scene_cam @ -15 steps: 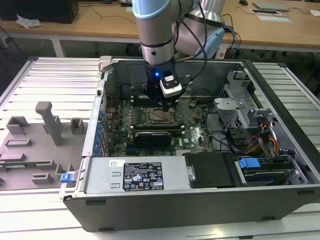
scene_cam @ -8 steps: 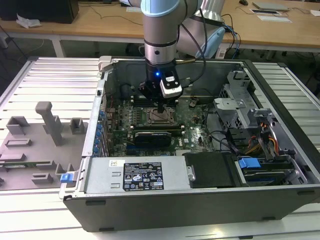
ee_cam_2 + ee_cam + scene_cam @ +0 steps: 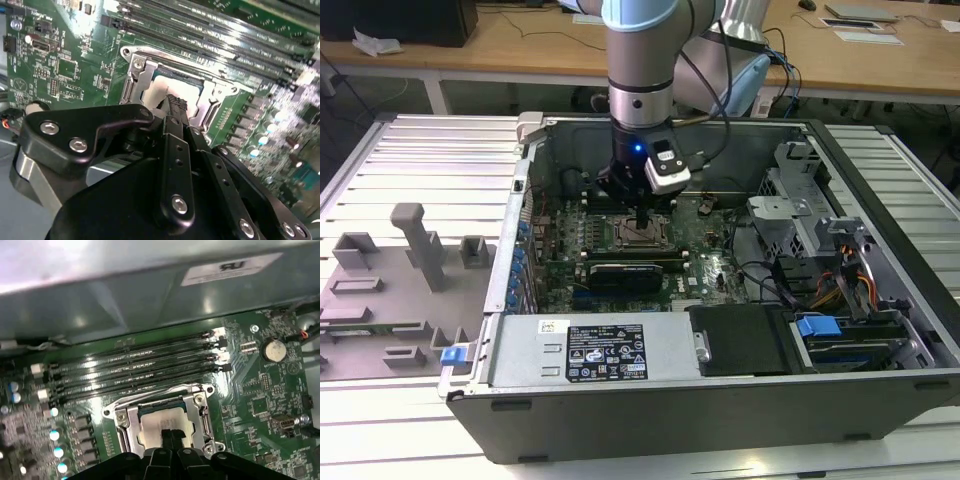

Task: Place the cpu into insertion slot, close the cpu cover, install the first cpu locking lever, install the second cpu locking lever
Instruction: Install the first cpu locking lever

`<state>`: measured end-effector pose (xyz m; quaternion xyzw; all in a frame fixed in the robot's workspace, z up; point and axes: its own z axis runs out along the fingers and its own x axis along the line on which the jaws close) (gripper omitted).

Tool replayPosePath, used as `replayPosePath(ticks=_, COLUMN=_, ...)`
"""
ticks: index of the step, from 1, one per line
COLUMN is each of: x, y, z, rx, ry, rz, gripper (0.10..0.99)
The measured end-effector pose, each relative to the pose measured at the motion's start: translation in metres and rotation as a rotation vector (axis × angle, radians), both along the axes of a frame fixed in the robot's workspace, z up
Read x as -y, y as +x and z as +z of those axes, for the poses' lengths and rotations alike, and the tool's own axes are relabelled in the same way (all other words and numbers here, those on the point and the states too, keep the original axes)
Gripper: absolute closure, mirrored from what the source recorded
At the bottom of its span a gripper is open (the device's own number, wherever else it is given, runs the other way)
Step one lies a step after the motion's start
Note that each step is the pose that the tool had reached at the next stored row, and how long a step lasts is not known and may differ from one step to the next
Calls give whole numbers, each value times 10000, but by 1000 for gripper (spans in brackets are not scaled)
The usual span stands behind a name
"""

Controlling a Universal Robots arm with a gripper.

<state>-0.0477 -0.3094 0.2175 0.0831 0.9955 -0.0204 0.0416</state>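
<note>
Arm reaches straight down into the open computer case [image 3: 880, 290], centre of the exterior view. End effector [image 3: 640, 222] sits directly over the insertion slot [image 3: 642, 233] on the green motherboard [image 3: 705, 255].

In both wrist views the fingers [image 3: 171, 436] are pressed together, tips resting on or just above the cpu [image 3: 162, 418]; contact cannot be confirmed. Nothing is pinched between them.

The cpu [image 3: 162, 90] lies flat in the insertion slot [image 3: 131, 89], silver top up. The cpu cover [image 3: 192, 400] frames it, lying down around the chip.

Memory slots [image 3: 135, 367] run just beside the socket. Grey fixture blocks [image 3: 420, 245] stand on the bench [image 3: 390, 160], left of the frame.
</note>
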Motion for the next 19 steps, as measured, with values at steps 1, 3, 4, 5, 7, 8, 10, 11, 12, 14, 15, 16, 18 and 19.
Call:
replayPosePath(ticks=1, x=0, y=0, z=-3, rx=1, ry=1, rz=331, gripper=980)
replayPosePath(ticks=3, x=0, y=0, z=-13, rx=-17, ry=-48, rz=1032, gripper=980)
replayPosePath(ticks=4, x=0, y=-1, z=-14, rx=-41, ry=-111, rz=1163, gripper=980)
replayPosePath(ticks=5, x=0, y=-1, z=-15, rx=-69, ry=-193, rz=1293, gripper=980)
replayPosePath(ticks=7, x=0, y=0, z=-17, rx=-137, ry=-447, rz=1686, gripper=980)
replayPosePath(ticks=8, x=0, y=0, z=-17, rx=-139, ry=-491, rz=1801, gripper=980)
replayPosePath(ticks=10, x=1, y=-1, z=-8, rx=-145, ry=-530, rz=1935, gripper=980)
replayPosePath(ticks=11, x=0, y=0, z=17, rx=-142, ry=-528, rz=1968, gripper=980)
replayPosePath(ticks=12, x=0, y=0, z=44, rx=-141, ry=-528, rz=1981, gripper=980)
replayPosePath(ticks=14, x=0, y=0, z=127, rx=-140, ry=-527, rz=1993, gripper=980)
replayPosePath(ticks=15, x=0, y=-1, z=155, rx=-142, ry=-529, rz=1995, gripper=980)
replayPosePath(ticks=16, x=0, y=0, z=173, rx=-141, ry=-528, rz=1997, gripper=980)
replayPosePath(ticks=18, x=-1, y=0, z=174, rx=-139, ry=-526, rz=1997, gripper=980)
replayPosePath(ticks=19, x=0, y=0, z=175, rx=-140, ry=-528, rz=1997, gripper=980)
